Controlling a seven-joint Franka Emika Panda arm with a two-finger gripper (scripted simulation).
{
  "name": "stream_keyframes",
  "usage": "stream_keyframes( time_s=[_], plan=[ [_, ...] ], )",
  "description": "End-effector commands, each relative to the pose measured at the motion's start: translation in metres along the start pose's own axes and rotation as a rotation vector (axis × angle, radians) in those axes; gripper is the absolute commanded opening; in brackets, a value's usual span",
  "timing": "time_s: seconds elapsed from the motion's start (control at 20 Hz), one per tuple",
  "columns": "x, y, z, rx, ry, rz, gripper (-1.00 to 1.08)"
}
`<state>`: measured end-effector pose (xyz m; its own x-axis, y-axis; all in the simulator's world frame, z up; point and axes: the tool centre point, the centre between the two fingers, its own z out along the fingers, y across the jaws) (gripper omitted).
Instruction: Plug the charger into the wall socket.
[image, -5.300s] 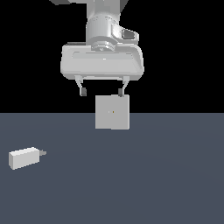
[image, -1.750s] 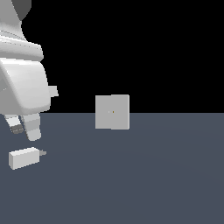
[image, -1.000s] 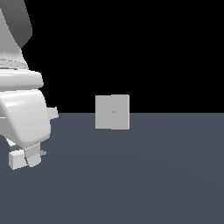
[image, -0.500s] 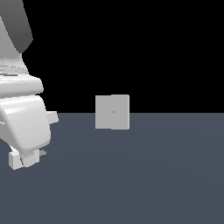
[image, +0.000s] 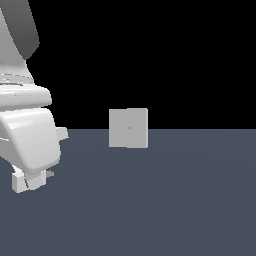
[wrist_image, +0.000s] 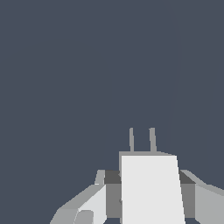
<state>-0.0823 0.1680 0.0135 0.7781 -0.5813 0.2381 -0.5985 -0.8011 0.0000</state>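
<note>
The charger (image: 19, 183) is a small off-white block lying on the dark floor at the exterior view's left, its grey prong (image: 49, 174) pointing towards the exterior view's right. My gripper (image: 30, 180) is down over it, and the big white hand hides most of the block. In the wrist view the charger (wrist_image: 151, 192) sits between my fingers (wrist_image: 98, 197), with the dark pads against both its sides and two prongs (wrist_image: 152, 140) sticking out ahead. The wall socket (image: 128, 128) is an upright light-grey square plate with a tiny dot at its centre, far from the gripper towards the exterior view's right.
The dark blue-grey floor (image: 165, 200) stretches between the charger and the socket plate. Behind the plate is plain black background. Nothing else stands on the floor.
The arm swung from above the socket plate over to the exterior view's left and came down onto the charger. Over the last half second it has barely moved.
</note>
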Motion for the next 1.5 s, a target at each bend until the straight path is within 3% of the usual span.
stream_keyframes(
  time_s=[0.0,0.4,1.0,1.45],
  plan=[
    [0.004,0.003,-0.002,0.002,0.001,-0.007,-1.0],
    [0.029,0.024,-0.014,0.017,0.002,-0.068,-1.0],
    [0.092,0.066,-0.039,0.05,0.004,-0.204,-1.0],
    [0.126,0.082,-0.052,0.067,0.002,-0.271,-1.0]
  ],
)
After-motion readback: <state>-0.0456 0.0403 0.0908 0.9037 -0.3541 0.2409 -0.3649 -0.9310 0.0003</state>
